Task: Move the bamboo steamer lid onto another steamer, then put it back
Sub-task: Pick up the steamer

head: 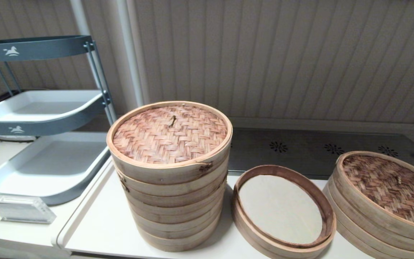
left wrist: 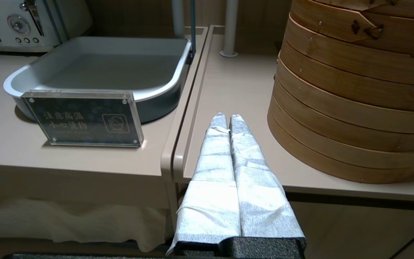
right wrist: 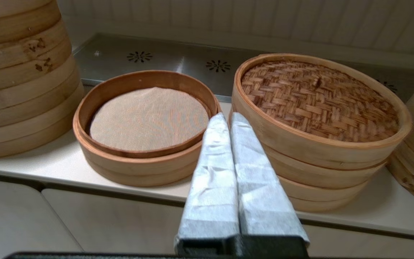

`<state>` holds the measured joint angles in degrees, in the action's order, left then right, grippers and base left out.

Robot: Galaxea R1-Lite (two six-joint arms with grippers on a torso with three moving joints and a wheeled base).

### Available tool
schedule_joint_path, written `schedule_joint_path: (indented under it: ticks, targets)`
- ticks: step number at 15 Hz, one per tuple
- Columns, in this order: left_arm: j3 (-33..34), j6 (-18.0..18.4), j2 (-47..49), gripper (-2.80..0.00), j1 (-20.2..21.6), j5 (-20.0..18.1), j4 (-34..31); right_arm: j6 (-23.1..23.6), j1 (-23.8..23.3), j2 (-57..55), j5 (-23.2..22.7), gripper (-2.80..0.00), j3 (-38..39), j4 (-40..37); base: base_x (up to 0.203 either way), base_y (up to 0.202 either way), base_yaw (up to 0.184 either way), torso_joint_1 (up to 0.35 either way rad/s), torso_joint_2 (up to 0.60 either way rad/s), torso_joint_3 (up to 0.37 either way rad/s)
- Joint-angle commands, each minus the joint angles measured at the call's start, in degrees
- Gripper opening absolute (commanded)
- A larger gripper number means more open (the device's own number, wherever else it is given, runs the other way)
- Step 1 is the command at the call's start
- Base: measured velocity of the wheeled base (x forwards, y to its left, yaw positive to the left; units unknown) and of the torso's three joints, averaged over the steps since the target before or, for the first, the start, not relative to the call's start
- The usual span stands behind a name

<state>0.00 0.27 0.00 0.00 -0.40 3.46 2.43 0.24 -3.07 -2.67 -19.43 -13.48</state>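
A pale table [head: 102, 223] stands before a ribbed wall. The right gripper [right wrist: 225, 120], pressed together and empty, moves low at the table edge, aimed between the open steamer [right wrist: 135, 165] and the lid [right wrist: 318, 97], which rests on its own steamer. The left gripper [left wrist: 227, 120], also pressed together, is parked beside the tall steamer [left wrist: 354, 90].

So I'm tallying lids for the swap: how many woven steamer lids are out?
2. The bamboo steamer lid, dark brown, sits on the low stack at the right. A lighter reddish lid tops the tall steamer on the left. The shallow steamer between them is uncovered. More may lie out of view.
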Motion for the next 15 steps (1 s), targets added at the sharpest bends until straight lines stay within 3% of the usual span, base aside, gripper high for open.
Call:
schedule_joint_path:
  ticks: [1, 4, 6, 10, 12, 15]
  targets:
    - [1.41, 0.00, -0.09, -2.80, 0.00, 0.05, 0.05, -0.07, 0.12, -12.12, 0.38, -2.80, -9.43, -1.00, 0.000, 0.000, 0.000, 0.000, 0.00, 0.000]
    - [1.41, 0.00, -0.09, -2.80, 0.00, -0.01, 0.05, -1.38, 0.00, -31.52, 5.33, -2.80, -23.17, -1.59, 0.000, 0.000, 0.000, 0.000, 0.00, 0.000]
    - [1.41, 0.00, -0.09, -2.80, 0.05, 0.03, 0.05, -4.78, -0.70, -44.27, 9.56, -2.80, -32.09, -1.95, 0.000, 0.000, 0.000, 0.000, 0.00, 0.000]
    - [1.41, 0.00, -0.09, -2.80, 0.09, 0.05, 0.05, -10.05, -9.76, -66.49, 14.39, -2.80, -45.23, -2.91, 0.000, 0.000, 0.000, 0.000, 0.00, 0.000]
    - [1.41, 0.00, -0.09, -2.80, 0.02, -0.02, 0.02, -11.10, -14.94, -74.12, 14.37, -2.80, -47.55, -2.85, 0.000, 0.000, 0.000, 0.000, 0.00, 0.000]
    - [1.41, 0.00, -0.09, -2.80, 0.07, 0.00, 0.05, -11.64, -21.74, -81.38, 10.01, -2.80, -49.08, -2.64, 0.000, 0.000, 0.000, 0.000, 0.00, 0.000]
